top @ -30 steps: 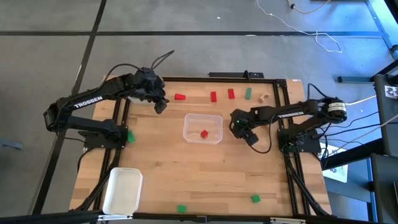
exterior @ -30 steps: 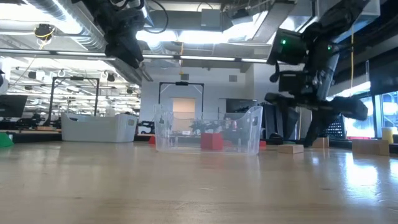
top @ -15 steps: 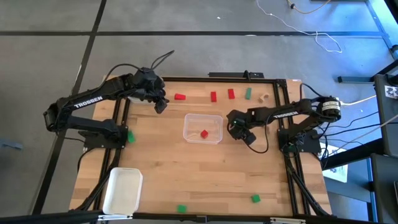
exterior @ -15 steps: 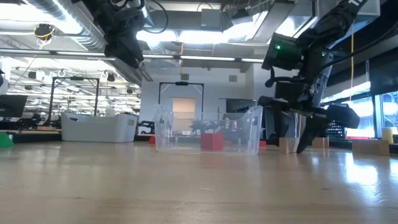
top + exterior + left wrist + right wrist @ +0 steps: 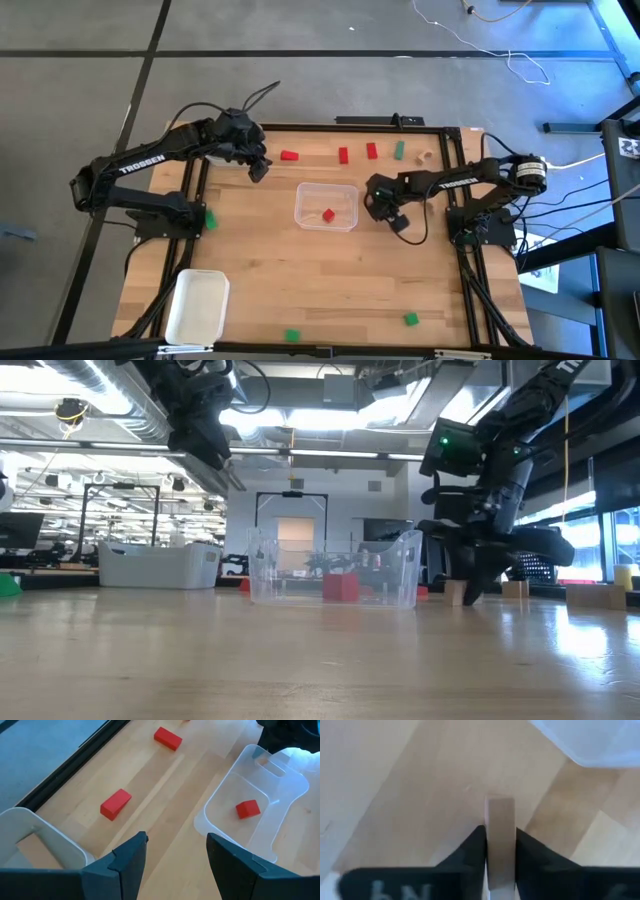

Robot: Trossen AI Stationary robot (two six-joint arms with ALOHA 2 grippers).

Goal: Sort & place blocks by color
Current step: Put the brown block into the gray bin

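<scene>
Right gripper [image 5: 385,212] down at the tabletop just beside the clear tray [image 5: 345,190], on that tray's right side in the high view; jaws narrow and clamped on a tan block [image 5: 500,837], one dark finger pressed against each long face. Tan block standing with its long axis running straight out between the fingers, its free end pointing away from the wrist, toward the tray corner seen beyond it. In the low view, same gripper [image 5: 470,582] reaching down to the wood to the right of the tray.

Left gripper [image 5: 257,170] held above the table's far left part, near a white tray [image 5: 30,840]; jaws wide apart, gripping nothing.

Inside the clear tray, one red block [image 5: 328,214], lying at a slant. On the table's far strip, three more red blocks [image 5: 289,155], the first lying crosswise, the other two lengthwise, with a green block [image 5: 399,150] further right. Near edge: two green blocks [image 5: 291,335] well apart.
</scene>
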